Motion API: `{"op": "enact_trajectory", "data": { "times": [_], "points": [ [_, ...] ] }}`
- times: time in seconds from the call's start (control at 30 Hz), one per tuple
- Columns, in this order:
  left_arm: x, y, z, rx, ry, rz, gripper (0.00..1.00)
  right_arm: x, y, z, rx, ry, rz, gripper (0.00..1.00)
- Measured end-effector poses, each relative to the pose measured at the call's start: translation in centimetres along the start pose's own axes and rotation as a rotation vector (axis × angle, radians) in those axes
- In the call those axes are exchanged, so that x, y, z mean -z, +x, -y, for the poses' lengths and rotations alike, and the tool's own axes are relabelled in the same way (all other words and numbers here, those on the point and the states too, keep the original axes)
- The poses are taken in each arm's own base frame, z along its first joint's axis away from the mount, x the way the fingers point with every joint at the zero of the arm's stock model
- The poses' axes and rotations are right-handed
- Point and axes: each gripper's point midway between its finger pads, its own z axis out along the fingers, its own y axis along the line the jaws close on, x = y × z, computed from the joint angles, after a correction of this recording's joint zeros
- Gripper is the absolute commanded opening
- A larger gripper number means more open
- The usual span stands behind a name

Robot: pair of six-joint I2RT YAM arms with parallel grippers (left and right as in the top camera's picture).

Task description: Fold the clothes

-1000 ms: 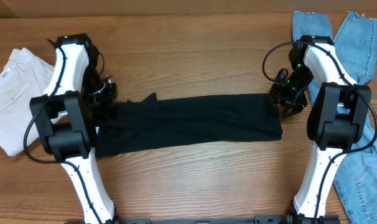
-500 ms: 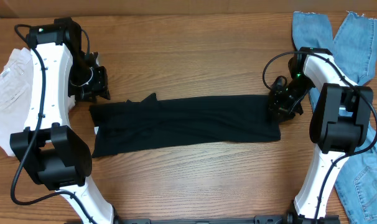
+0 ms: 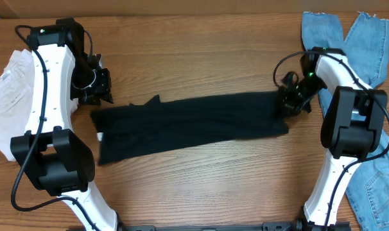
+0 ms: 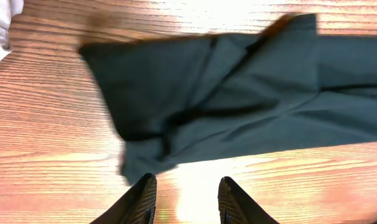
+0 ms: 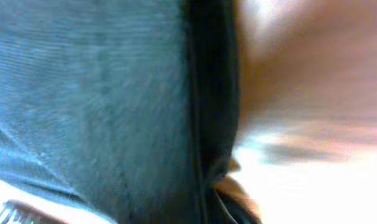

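A long black garment (image 3: 194, 125) lies flat across the middle of the wooden table, slanting up toward the right. My left gripper (image 3: 95, 86) is open and empty, just above and left of the garment's left end. In the left wrist view its two fingers (image 4: 185, 199) hover over bare wood beside the garment's corner (image 4: 238, 106). My right gripper (image 3: 291, 102) is shut on the garment's upper right corner. The right wrist view is filled with blurred dark fabric (image 5: 101, 93), and the jaws are mostly hidden.
A white garment (image 3: 8, 96) lies crumpled at the left edge, partly under the left arm. Blue jeans (image 3: 368, 38) lie along the right edge and run down to the front right (image 3: 374, 179).
My left arm let go and swung up and left a second ago, then held still. My right gripper has come down and shut on the garment's right end.
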Motion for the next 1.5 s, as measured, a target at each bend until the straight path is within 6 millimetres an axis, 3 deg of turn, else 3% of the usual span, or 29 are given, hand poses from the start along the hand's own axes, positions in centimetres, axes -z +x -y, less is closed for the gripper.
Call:
{"op": "enact_trajectory", "data": {
  "times": [0.07,0.2,0.33,0.43,0.6,0.73,0.87,0.9,0.97,1.2,1.3,1.5],
  "points": [
    [0.0,0.0,0.0,0.000,0.000,0.000,0.36,1.8,-1.1,0.7,-0.020,0.046,0.061,0.04],
    [0.0,-0.1,0.0,-0.001,-0.003,0.004,0.36,6.4,-1.4,1.1,-0.035,0.113,0.177,0.04],
    [0.0,-0.2,0.0,-0.001,-0.003,0.008,0.36,10.5,-0.5,-0.7,-0.003,0.147,0.282,0.04],
    [0.0,-0.2,-0.1,-0.001,-0.003,0.008,0.36,11.4,0.6,-3.2,0.053,0.167,0.300,0.04],
    [0.0,-0.2,-0.1,-0.001,-0.003,0.008,0.36,9.0,1.6,-9.0,0.212,0.199,0.270,0.04],
    [0.0,-0.2,-0.1,-0.001,-0.003,0.008,0.36,6.4,3.1,-15.0,0.376,0.213,0.259,0.04],
    [0.0,-0.2,-0.1,-0.001,-0.003,0.007,0.36,4.4,4.7,-19.0,0.485,0.216,0.253,0.05],
    [0.0,-0.2,-0.1,-0.001,-0.003,0.008,0.36,4.0,5.0,-19.7,0.502,0.218,0.250,0.11],
    [0.0,-0.2,-0.1,-0.001,-0.003,0.007,0.36,3.1,5.5,-20.7,0.529,0.221,0.240,0.19],
    [0.0,-0.2,-0.1,-0.001,-0.003,0.008,0.36,-0.2,5.2,-22.0,0.577,0.232,0.203,0.20],
    [0.0,-0.2,-0.1,-0.001,-0.003,0.008,0.36,-0.4,5.4,-22.2,0.610,0.232,0.193,0.35],
    [0.0,-0.2,0.0,-0.001,-0.003,0.007,0.37,-0.4,5.5,-22.3,0.679,0.229,0.180,0.41]
  ]
}}
